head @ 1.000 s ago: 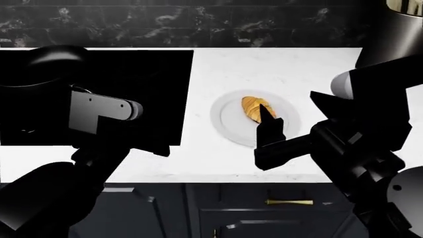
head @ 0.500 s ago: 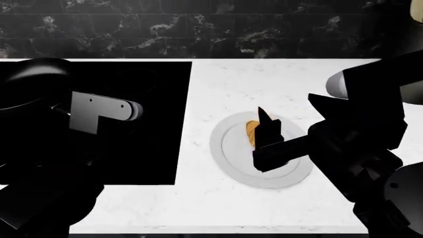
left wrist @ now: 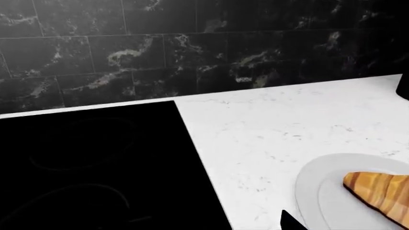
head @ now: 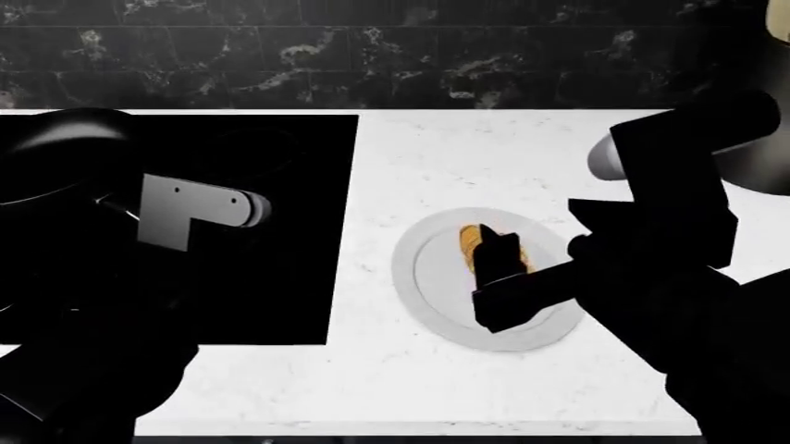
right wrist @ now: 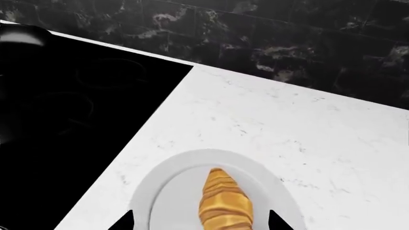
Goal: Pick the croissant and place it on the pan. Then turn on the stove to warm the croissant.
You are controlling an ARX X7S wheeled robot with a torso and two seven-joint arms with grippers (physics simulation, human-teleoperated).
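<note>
The right tool (right wrist: 199, 223) hangs over the croissant (right wrist: 223, 201) with its two fingertips spread wide, one on each side of the pastry and holding nothing; only the tips show at the edge of the right wrist view. The croissant lies lengthwise on a light-grey plate (right wrist: 156, 184), which sits on the white tabletop (head: 494, 157) just beside the stove's (head: 284, 231) right edge and well short of the back wall. It looks light, flaky and easily crushed, so a gentle squeeze across its thick middle, from both long sides, seems the safest hold; the tapered ends would likely crumble or slip. The left tool is visible in the head view, over the stove, and holds nothing. The pan (right wrist: 19, 36) shows as a dark rounded shape at the stove's far left.
</note>
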